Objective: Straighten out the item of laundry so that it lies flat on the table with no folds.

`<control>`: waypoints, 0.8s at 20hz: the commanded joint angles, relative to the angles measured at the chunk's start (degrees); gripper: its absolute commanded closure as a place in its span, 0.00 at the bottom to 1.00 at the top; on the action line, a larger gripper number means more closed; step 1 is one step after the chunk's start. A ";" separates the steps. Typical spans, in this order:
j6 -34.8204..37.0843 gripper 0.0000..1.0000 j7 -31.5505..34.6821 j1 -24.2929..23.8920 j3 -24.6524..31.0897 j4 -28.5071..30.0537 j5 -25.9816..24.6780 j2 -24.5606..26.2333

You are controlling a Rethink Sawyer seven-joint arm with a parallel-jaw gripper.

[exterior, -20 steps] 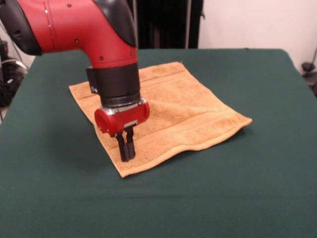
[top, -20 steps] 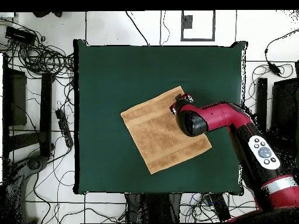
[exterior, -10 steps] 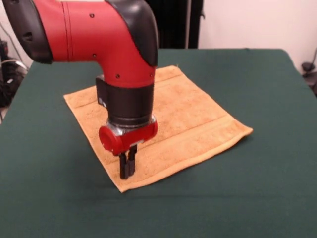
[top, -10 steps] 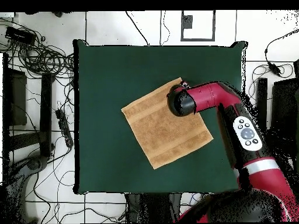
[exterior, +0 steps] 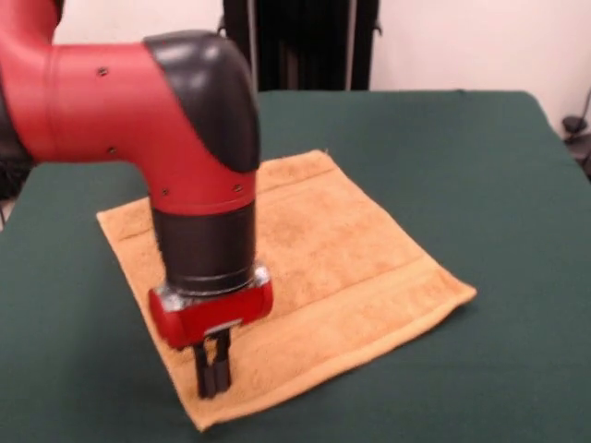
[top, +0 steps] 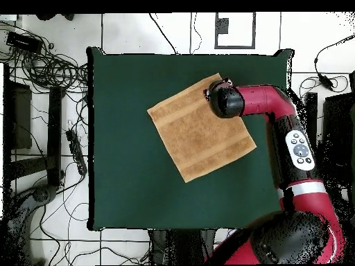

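Here, in the front view, the golden-tan terry towel (exterior: 323, 277) is spread flat on the green felt table (exterior: 480, 157); its lower-left corner is pressed down by the closed gripper (exterior: 213, 377). Overhead, the square towel (top: 197, 131) is seen upper centre.

Tangled cables (top: 48, 69) on white tiled floor (top: 173, 31) left of the table. Power strip (top: 75, 149) there too. Dark stand (exterior: 300, 41) behind, against pale wall (exterior: 462, 41).
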 commanded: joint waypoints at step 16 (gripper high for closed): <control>-8.88 1.00 -0.61 -2.24 -6.32 21.62 1.58 -8.96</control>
